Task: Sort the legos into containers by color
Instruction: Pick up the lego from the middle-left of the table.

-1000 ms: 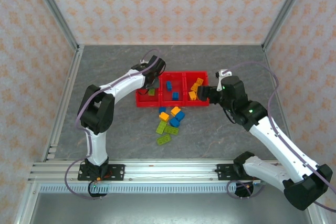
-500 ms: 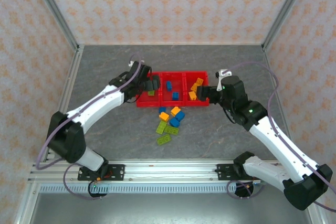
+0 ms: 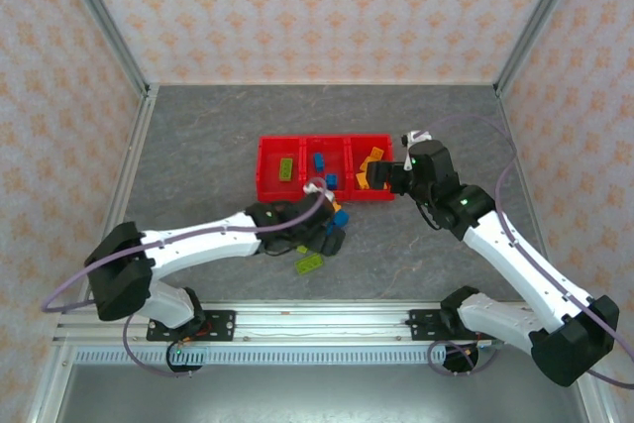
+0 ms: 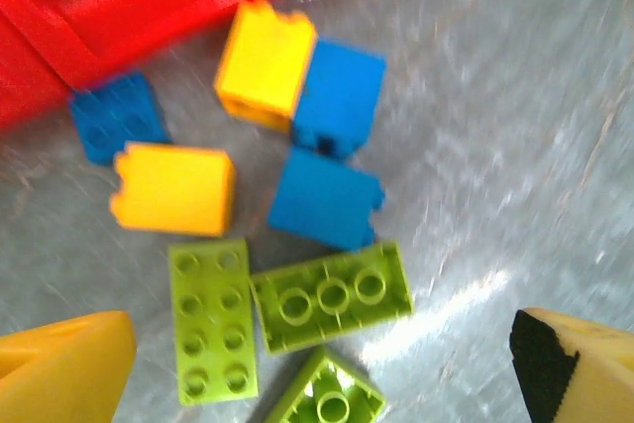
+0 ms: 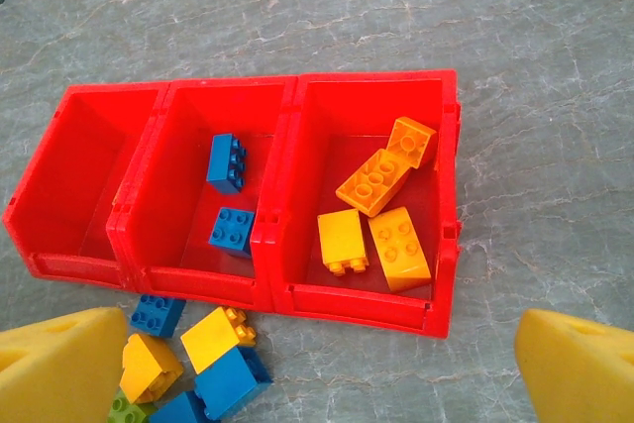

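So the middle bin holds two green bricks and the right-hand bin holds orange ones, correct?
No. The two bricks in the middle bin are blue, not green; the right wrist view shows it. The right-hand bin does hold orange bricks.

I see three red bins (image 5: pixel 347 302) joined in a row, open tops up. The left one holds a single green brick (image 3: pixel 285 169), the middle one two blue bricks (image 5: pixel 227 162), and the right one four orange-yellow bricks (image 5: pixel 372 182). On the worktop (image 5: pixel 555 96) just in front of the bins lies a loose cluster: two yellow legos (image 4: pixel 265 64), three blue legos (image 4: pixel 327 197) and three green legos (image 4: pixel 211 316), several of them touching.
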Robot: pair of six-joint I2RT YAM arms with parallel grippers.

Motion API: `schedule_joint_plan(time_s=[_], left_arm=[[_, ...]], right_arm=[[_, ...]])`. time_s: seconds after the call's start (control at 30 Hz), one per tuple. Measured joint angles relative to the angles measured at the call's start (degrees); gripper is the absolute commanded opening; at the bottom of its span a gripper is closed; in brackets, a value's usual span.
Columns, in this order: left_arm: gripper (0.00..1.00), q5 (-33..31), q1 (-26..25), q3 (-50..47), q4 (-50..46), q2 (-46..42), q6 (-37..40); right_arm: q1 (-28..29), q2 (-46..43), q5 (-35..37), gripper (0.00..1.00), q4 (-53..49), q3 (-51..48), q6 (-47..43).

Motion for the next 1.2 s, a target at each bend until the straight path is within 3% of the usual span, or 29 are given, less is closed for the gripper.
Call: schedule_joint_plan(time_s=[0.23, 0.7, 1.2], left_arm=[[0.95, -2.1, -6.0, 1.1, -5.7, 7.8, 0.0], [0.78, -0.4, -5.9, 0.8, -8.8, 8.0, -2.1], [0.76, 0.6, -5.9, -2.7, -9.5, 7.1, -5.0]], right_arm=[[0.0, 0.0, 0.2, 1.00, 0.4, 0.0, 0.0], [0.0, 0.0, 0.9, 1.00, 0.8, 0.0, 0.0], [0.0, 1.1, 0.8, 1.00, 1.0, 0.0, 0.0]])
